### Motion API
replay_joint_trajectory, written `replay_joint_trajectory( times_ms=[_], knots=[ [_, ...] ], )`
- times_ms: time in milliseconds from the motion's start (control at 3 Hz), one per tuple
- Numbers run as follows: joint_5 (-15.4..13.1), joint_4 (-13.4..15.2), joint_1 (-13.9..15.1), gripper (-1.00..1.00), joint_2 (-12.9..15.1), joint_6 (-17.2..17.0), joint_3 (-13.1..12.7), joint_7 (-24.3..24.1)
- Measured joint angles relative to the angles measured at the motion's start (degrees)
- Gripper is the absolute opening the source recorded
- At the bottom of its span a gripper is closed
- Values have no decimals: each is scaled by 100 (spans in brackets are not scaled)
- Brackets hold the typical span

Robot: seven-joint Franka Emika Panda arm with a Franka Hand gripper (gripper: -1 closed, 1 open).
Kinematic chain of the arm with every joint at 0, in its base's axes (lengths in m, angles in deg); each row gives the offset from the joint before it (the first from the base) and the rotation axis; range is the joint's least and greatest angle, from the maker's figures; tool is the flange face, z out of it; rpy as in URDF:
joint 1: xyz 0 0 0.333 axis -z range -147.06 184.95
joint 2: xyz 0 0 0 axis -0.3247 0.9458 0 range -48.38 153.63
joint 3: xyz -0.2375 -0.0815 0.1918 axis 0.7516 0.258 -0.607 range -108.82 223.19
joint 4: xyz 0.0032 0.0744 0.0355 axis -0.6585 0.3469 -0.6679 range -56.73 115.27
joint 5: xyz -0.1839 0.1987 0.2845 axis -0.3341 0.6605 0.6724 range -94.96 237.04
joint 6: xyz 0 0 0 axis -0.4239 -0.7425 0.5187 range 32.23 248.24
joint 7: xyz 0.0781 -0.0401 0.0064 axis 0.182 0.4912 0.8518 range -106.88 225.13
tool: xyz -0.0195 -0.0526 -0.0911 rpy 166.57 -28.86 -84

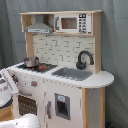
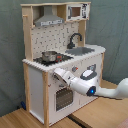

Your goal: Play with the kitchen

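Reaching in from the lower right of the second exterior view, white robot gripper [image 2: 59, 74] pressing up against the front of the large white and light-wood toy kitchen [image 2: 35, 85], just above the dark-windowed oven door [image 2: 62, 97] and close to the row of small knobs [image 2: 75, 69]. Closed, but impossible to tell whether on anything. In the first exterior view, showing only as a white arm section [image 1: 7, 86] at the left edge.

Toy kitchen filling the centre of both exterior views, standing on a wooden surface [image 2: 100, 117], with a small silver pot [image 2: 49, 56] on the black stovetop [image 2: 45, 60], a black curved faucet [image 1: 84, 59] over the grey sink [image 1: 73, 74], a grey hood [image 1: 39, 25] and a small white microwave [image 1: 73, 23] up top.

Likely working at the oven handle or a knob: keeping the approach slow and square to the panel, avoiding sideways shove on the light cabinet, pulling along the door's hinge arc rather than straight out.

No brand, label or legible writing showing anywhere.
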Motion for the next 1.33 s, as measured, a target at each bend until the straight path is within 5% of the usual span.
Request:
replay_joint_trajectory(
  times_ms=[667,1000,1333],
  knots=[
    [0,0,-1,-100,11,22,0,-943],
    [0,0,-3,100,11,27,-2,-943],
    [-16,53,-467,100,-27,-215,96,-285]
  ],
)
